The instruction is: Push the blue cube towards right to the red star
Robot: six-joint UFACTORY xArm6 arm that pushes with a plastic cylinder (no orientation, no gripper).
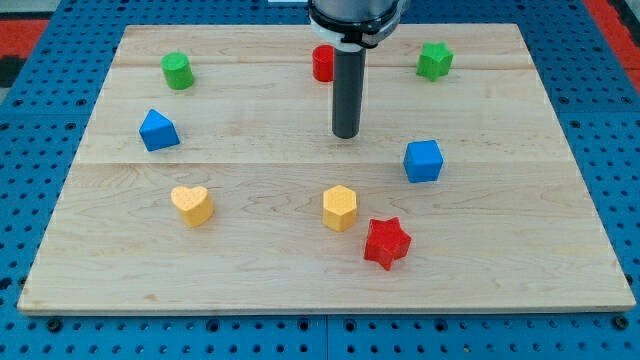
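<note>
The blue cube (423, 160) sits right of the board's middle. The red star (386, 243) lies below it and a little to the left, near the view's bottom. My tip (345, 134) rests on the board to the upper left of the blue cube, about a block's width and more away from it, touching no block.
A yellow hexagon block (340, 208) sits just left of the red star. A yellow heart (191, 204), a blue triangular block (158, 130), a green cylinder (177, 71), a red cylinder (322, 62) partly behind the rod, and a green star (434, 60) lie around the wooden board (500, 270).
</note>
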